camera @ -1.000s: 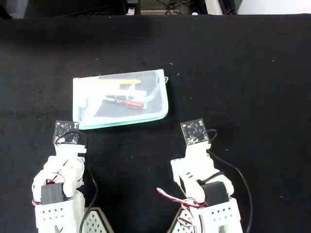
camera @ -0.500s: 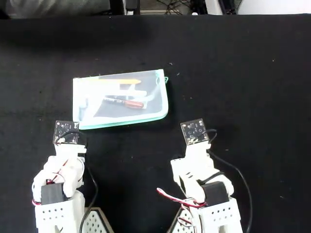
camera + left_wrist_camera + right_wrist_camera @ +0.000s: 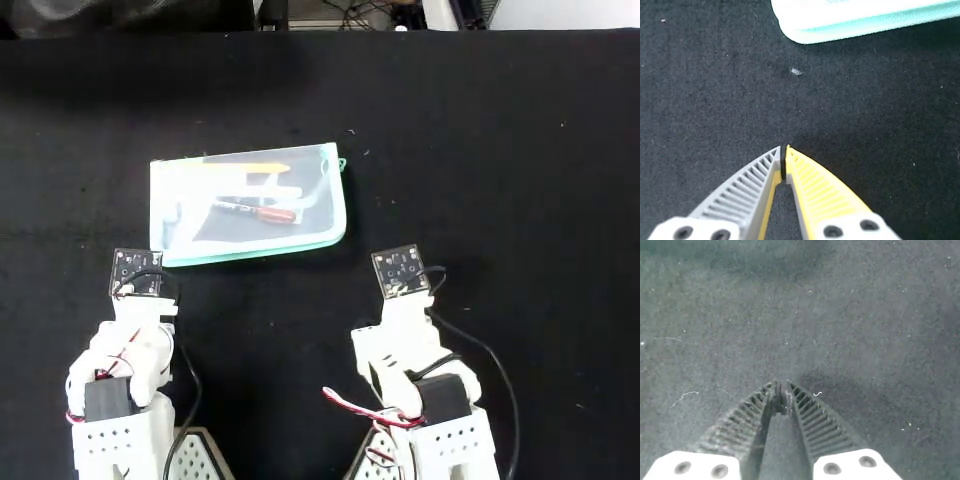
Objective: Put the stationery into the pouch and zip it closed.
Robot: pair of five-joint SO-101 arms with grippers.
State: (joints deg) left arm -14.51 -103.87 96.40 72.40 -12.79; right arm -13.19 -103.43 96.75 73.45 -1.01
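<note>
1. The pouch lies flat on the table, with pens inside.
2. The left gripper, tips pressed together and empty, sits near the pouch's corner.
3. The right gripper, likewise pinched together on nothing, is above the table.

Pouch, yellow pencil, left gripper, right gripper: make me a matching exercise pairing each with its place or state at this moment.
Things:
1. pouch
2. yellow pencil
3. left gripper
4. right gripper

Places and states:
A. shut, empty, nothing but black table ahead of it
B. inside the pouch, by its far edge
C. shut, empty, a corner of the pouch just ahead of it
D. flat on the table, beyond both arms

Pairs: 1-D, 2-B, 3-C, 4-A.
</note>
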